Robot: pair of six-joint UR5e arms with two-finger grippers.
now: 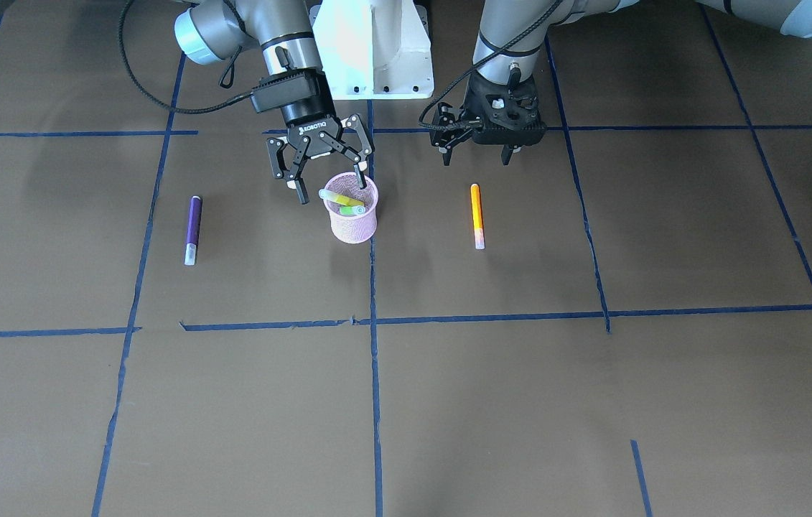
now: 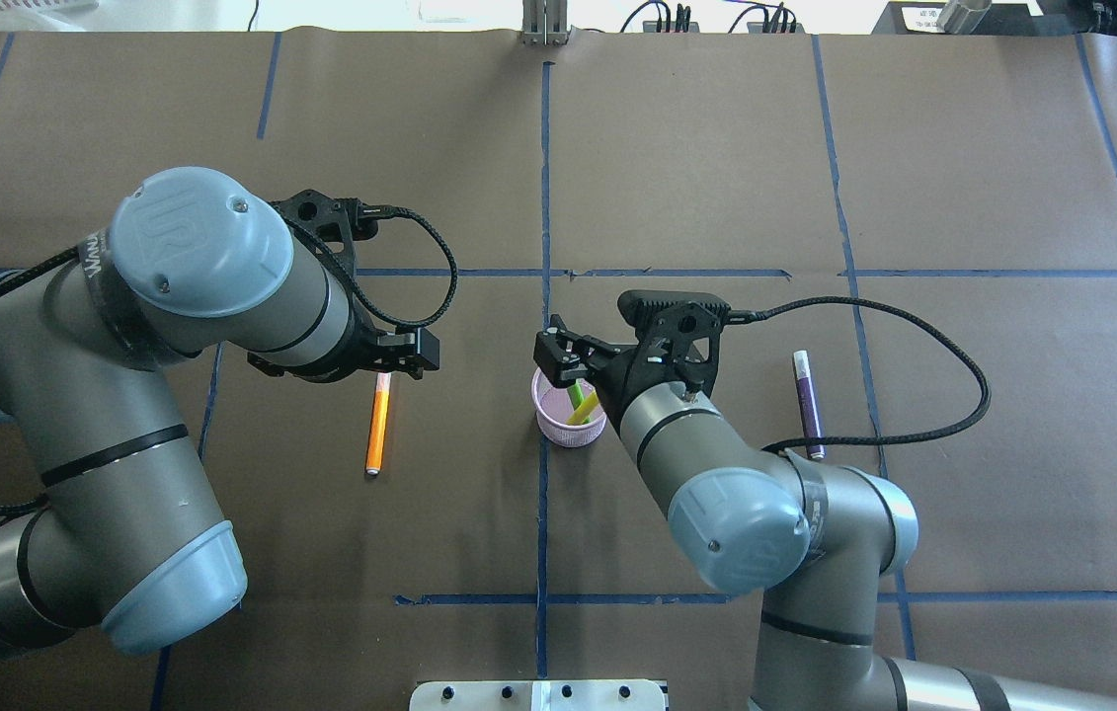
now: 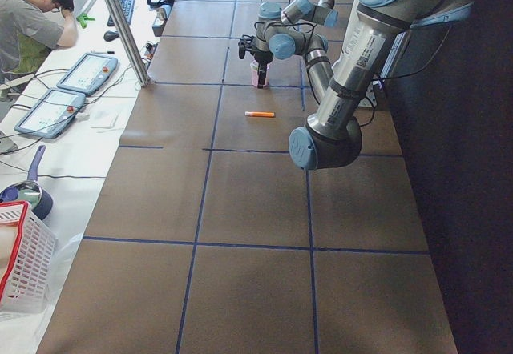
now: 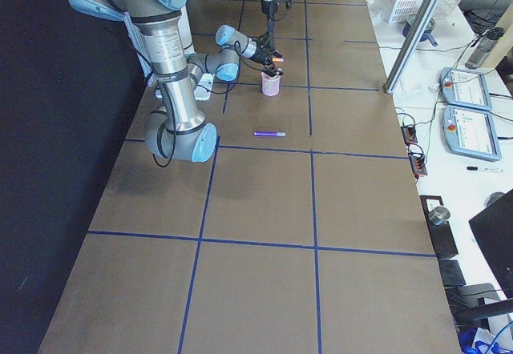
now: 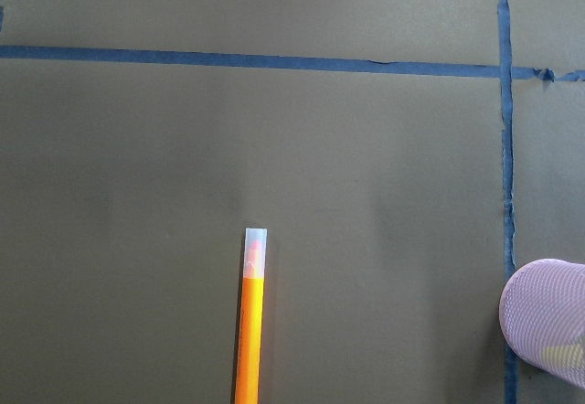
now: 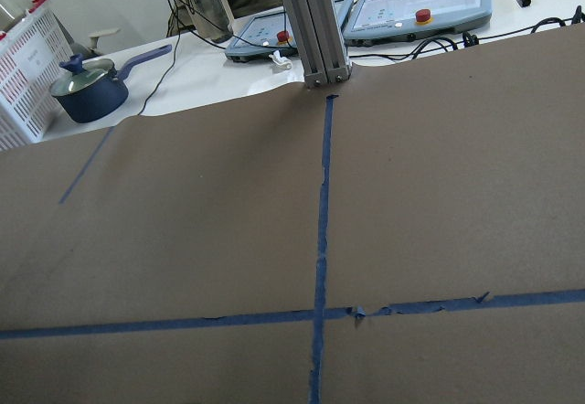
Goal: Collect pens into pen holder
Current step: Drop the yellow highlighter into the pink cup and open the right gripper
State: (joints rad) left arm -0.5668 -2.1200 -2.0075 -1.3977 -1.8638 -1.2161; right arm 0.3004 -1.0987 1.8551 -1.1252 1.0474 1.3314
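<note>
I read "ROBOTIQ" on the right gripper [image 1: 332, 188], upper middle of the front-facing view. At the upper left of the overhead view, a blue joint cap [image 2: 185, 237] bears "UR".

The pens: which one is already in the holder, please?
The green pen, inside the pink pen holder; the purple pen and orange pen lie on the table.

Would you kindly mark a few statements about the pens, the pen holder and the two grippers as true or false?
1. The pen holder stands upright with a green pen inside. True.
2. The purple pen is in the pen holder. False: it lies on the table, apart from the holder.
3. The right gripper is open just above the pen holder's rim. True.
4. The left gripper grips the orange pen. False: it is open and empty, and the pen lies on the table.
</note>
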